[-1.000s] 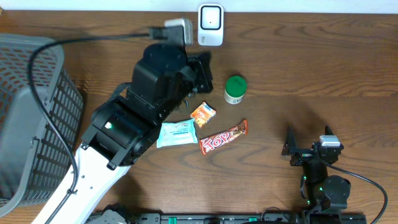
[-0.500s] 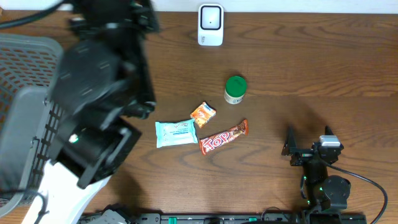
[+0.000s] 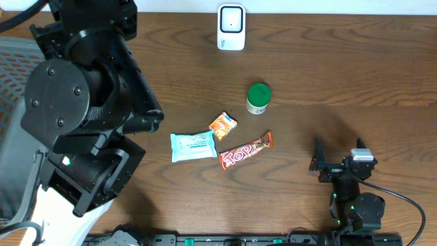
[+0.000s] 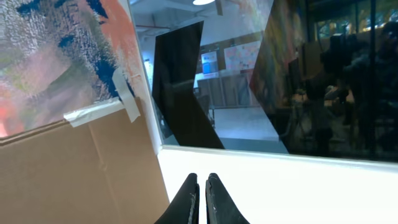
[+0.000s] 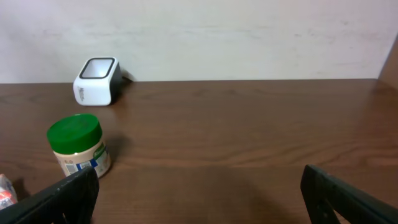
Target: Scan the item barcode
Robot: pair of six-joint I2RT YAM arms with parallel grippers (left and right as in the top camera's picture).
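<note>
On the wooden table [image 3: 355, 75], near the middle, lie the goods to be scanned: one small jar [image 3: 258, 98] with a green lid and a white label, standing upright; one orange packet [image 3: 222, 126]; one pale blue packet [image 3: 192, 146]; and one red chocolate bar [image 3: 245, 150] marked "TOP" in white letters. The orange packet sits just above the gap between the blue packet and the bar, and the jar stands apart from all three, further back. One white scanner [image 3: 231, 28] with a dark window stands at the far edge. One grey mesh basket [image 3: 12, 157] shows at the left. The left gripper [image 4: 202, 177] has its fingers pressed together with nothing between them, aimed at a wall and window. The right gripper [image 3: 338, 145] rests at the near right, spread wide and holding nothing. A second ago the left arm [image 3: 82, 116] leaned over the table beside the orange packet; it has since swung left and up over the basket, while the goods and the right arm have not shifted
</note>
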